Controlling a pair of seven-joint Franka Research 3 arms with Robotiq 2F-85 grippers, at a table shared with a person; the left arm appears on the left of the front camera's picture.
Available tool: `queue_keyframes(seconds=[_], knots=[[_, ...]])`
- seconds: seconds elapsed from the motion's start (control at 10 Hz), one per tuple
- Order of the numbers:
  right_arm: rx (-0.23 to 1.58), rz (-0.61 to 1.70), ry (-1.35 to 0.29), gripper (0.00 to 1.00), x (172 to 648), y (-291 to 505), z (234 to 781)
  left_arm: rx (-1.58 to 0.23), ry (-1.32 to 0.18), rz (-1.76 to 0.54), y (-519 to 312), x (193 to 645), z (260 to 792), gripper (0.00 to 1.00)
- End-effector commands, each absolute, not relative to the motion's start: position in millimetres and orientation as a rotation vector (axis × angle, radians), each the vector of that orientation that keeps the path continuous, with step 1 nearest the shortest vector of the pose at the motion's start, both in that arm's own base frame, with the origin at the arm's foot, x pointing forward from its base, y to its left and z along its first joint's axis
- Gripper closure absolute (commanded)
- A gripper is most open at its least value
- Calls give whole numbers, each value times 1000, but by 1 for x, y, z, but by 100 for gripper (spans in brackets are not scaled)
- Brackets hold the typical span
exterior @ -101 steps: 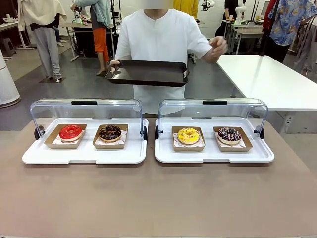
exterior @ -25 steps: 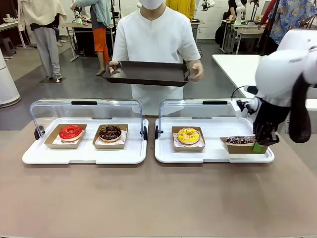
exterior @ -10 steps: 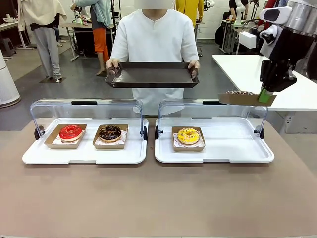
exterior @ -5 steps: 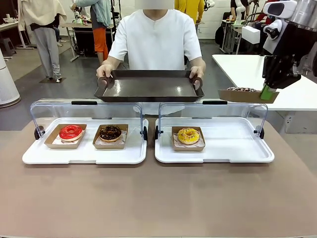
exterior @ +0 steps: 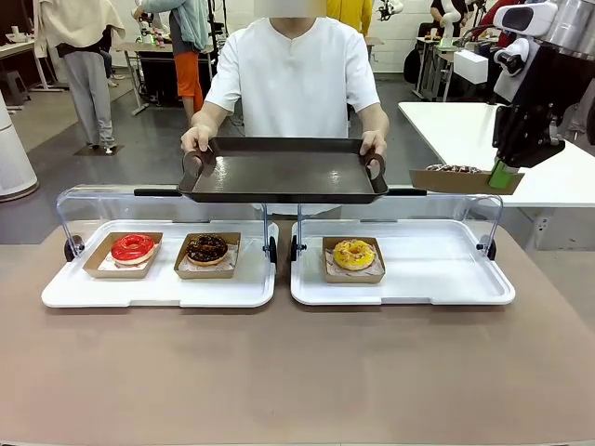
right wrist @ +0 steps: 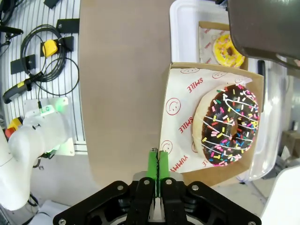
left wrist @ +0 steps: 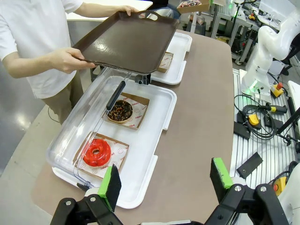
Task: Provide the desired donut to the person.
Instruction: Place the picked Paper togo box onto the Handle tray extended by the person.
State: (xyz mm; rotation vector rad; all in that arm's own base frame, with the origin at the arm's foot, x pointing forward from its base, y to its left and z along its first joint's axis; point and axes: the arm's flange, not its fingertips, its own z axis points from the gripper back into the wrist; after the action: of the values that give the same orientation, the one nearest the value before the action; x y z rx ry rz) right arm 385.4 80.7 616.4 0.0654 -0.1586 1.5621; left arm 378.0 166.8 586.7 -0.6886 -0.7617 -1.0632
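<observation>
Sprinkled donut [right wrist: 228,124] in card box [right wrist: 174,136], right hand [right wrist: 158,153] clamped on one edge; we fear it tipping short of the serving tray [exterior: 284,172]

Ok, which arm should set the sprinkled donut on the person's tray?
Right. The right gripper is shut on the carton holding the sprinkled donut, raised beside the tray the person holds out; the left gripper hangs open, empty, farther off.

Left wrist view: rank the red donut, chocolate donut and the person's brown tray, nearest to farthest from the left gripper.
From the left gripper:
1. Red donut, closest, low left.
2. Chocolate donut, just beyond it.
3. Brown tray, held up farthest off.
</observation>
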Motion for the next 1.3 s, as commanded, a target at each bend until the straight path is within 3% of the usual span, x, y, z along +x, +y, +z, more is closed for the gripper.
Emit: queue_keyframes(seconds=[0.0,0.6,0.8,1.2], knots=[[60,1561,-156,100,382,79,612,-698,-773,-1067,168,377,588,0],[66,1562,-158,99,385,81,616,-698,-773,-1067,168,377,588,0],[-38,1595,-254,99,378,108,681,-698,-773,-1067,168,377,588,0],[20,1732,-185,99,399,192,746,-698,-773,-1067,168,377,588,0]])
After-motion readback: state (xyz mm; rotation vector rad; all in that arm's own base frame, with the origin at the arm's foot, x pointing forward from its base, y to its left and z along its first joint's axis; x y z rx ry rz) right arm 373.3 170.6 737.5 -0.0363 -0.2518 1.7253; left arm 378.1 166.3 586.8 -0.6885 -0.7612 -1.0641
